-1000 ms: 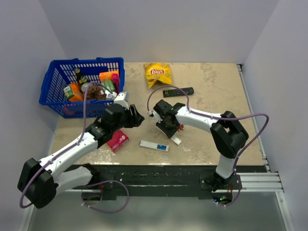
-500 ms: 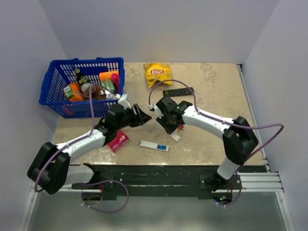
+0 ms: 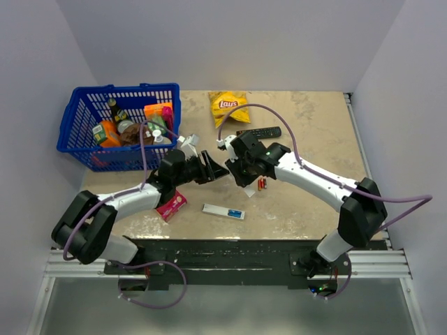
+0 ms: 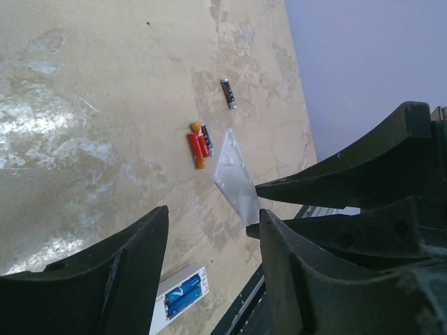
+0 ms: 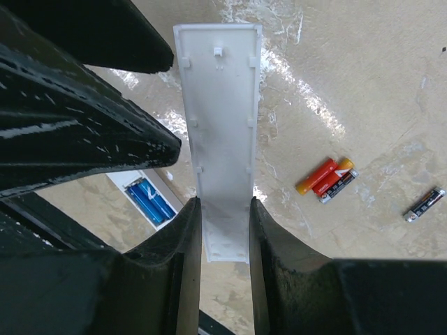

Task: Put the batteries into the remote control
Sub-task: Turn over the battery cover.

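1. Two blue cylinder batteries (image 5: 148,200) lie side by side in the open compartment of the slim white rectangular remote control (image 3: 223,211). It lies flat on the beige bench (image 3: 314,118), near the front edge.
2. Two red-and-orange cylinder batteries (image 5: 327,178) lie touching each other on the bench, well apart from the remote control. A small dark cylinder (image 5: 424,204) lies alone a little past them.
3. The right claw (image 5: 223,202) is closed on the thin white plastic back strip (image 5: 222,105). Both fingers pinch its near end, so the strip sticks straight out ahead, held up over the bench.
4. The left claw (image 4: 213,211) stands open with nothing between its fingers. It hangs above the bench facing the right claw, just beside the strip.
5. In the top view the two claws meet over the middle of the bench, behind the remote control and to the left of the red-and-orange pair.
6. Farther back lie a black many-buttoned remote (image 3: 258,132) and a yellow crisp bag (image 3: 228,106).
7. A blue plastic basket (image 3: 126,88) holding groceries sits at the rear left, and a small pink box (image 3: 170,204) lies beside the left arm.
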Action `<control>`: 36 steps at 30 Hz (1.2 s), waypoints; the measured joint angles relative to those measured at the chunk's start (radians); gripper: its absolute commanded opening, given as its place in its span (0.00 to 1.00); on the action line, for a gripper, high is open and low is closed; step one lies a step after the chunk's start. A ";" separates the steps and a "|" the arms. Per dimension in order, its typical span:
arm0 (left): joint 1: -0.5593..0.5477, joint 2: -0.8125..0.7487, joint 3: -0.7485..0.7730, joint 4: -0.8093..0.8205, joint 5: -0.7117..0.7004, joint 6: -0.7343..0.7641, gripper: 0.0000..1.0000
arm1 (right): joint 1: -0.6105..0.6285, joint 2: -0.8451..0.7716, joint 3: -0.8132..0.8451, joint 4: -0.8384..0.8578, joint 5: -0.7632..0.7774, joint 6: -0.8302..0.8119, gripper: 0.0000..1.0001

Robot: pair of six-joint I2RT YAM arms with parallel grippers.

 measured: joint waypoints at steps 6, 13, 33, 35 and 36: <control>-0.013 0.038 0.014 0.050 0.014 -0.035 0.48 | 0.000 -0.011 0.000 0.008 -0.009 0.016 0.15; -0.019 0.079 0.027 0.105 0.034 -0.082 0.25 | 0.000 -0.043 -0.001 0.029 -0.022 0.036 0.15; -0.016 -0.024 -0.007 0.254 0.096 -0.048 0.00 | -0.122 -0.253 -0.036 0.079 -0.195 0.090 0.59; -0.012 -0.064 -0.013 0.263 0.116 -0.008 0.00 | -0.175 -0.306 -0.049 0.106 -0.289 0.087 0.60; -0.011 -0.084 -0.012 0.276 0.128 0.013 0.00 | -0.203 -0.336 -0.063 0.127 -0.337 0.085 0.60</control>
